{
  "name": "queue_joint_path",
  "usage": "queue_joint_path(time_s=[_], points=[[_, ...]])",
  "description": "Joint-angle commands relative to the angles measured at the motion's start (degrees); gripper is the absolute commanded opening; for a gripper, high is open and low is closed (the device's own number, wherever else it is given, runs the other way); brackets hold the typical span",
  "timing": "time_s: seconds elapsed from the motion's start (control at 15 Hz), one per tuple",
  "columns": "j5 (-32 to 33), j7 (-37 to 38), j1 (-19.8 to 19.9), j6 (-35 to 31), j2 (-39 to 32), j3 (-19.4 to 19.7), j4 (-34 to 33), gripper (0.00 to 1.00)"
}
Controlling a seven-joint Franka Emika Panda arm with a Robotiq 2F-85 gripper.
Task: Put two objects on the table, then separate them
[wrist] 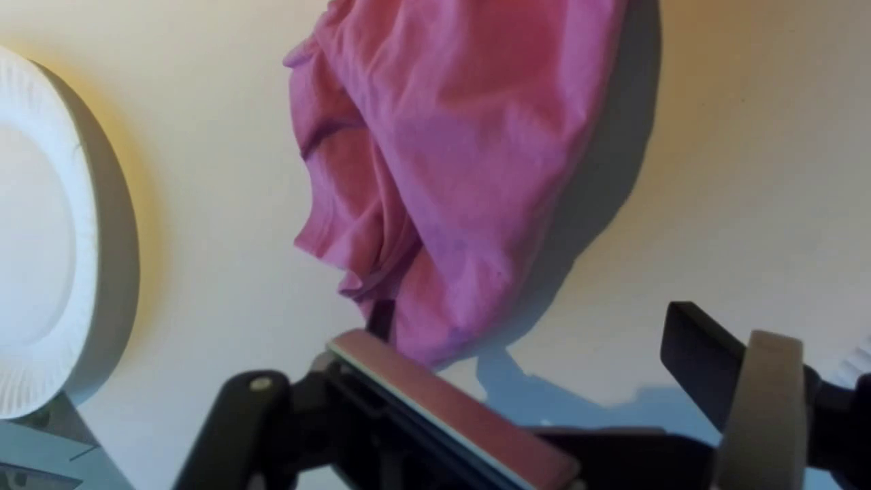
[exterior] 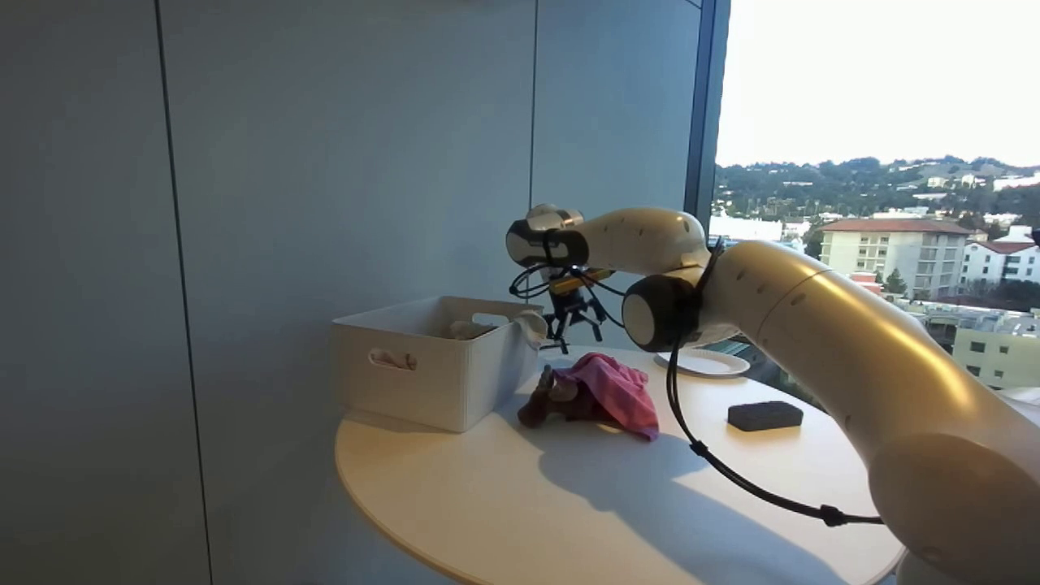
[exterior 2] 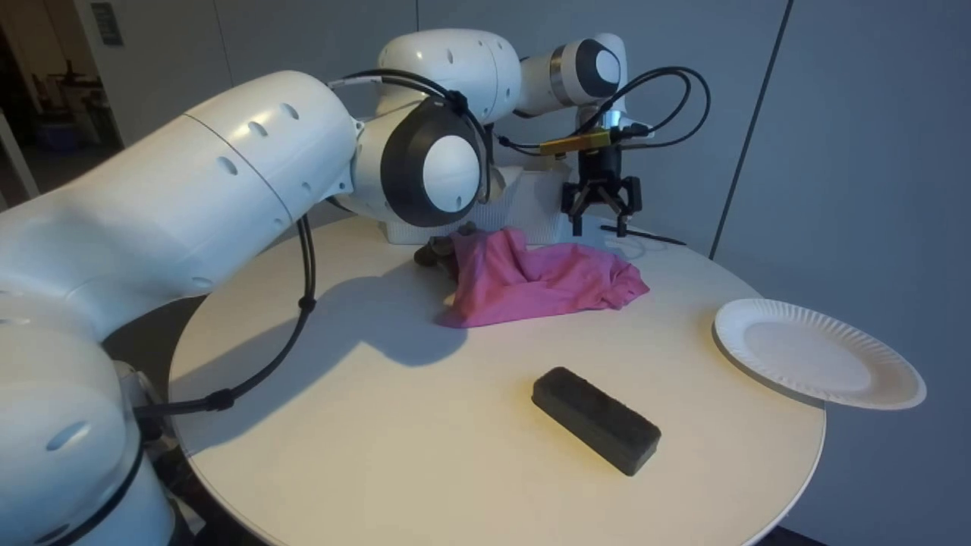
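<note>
A pink cloth (exterior: 621, 390) lies crumpled on the round table (exterior: 455, 487). It also shows in an exterior view (exterior 2: 523, 277) and in the wrist view (wrist: 469, 136). A brown toy-like thing (exterior: 536, 409) lies partly under the cloth; its dark end (exterior 2: 432, 254) sticks out. My gripper (exterior: 582, 335) hangs above the table past the cloth, near the bin. In an exterior view the gripper (exterior 2: 599, 229) has its fingers apart with nothing between them. In the wrist view the open gripper (wrist: 537, 381) has the cloth's end beyond its left finger, apparently apart from it.
A white bin (exterior: 406, 398) with things in it stands beside the toy. A whitish thing (exterior: 532, 327) hangs over its rim. A dark block (exterior 2: 595, 421) lies near the table's middle. A white paper plate (exterior 2: 819, 356) overhangs the edge. A thin dark strip (exterior 2: 645, 236) lies behind the cloth.
</note>
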State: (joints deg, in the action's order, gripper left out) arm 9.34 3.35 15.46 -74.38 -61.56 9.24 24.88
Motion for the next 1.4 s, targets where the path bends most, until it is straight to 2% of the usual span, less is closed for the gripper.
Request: queue_joint_path(time_s=[0.0,0.27,0.53,0.6,0.67,0.8,0.93,1.0,1.13,1.33], points=[[-0.16,2.4,0.1,3.11,5.59,1.04,-0.04,1.0],[1.13,-3.91,0.79,16.13,11.26,1.6,2.15,1.0],[1.65,-13.74,1.94,28.85,14.36,0.77,3.77,1.0],[1.56,-15.92,2.07,29.77,15.56,0.6,6.28,1.0],[0.88,-17.96,1.74,27.76,18.26,1.23,12.74,1.0],[1.07,-22.63,2.2,28.43,18.15,0.63,14.9,1.0],[4.86,-24.84,0.53,28.46,19.07,2.46,22.01,1.0],[2.25,-21.63,2.34,28.53,15.51,0.67,13.09,1.0],[4.11,-22.84,2.02,28.51,15.7,0.86,17.39,1.0],[4.34,-22.96,1.89,28.5,16.03,0.85,19.18,1.0]])
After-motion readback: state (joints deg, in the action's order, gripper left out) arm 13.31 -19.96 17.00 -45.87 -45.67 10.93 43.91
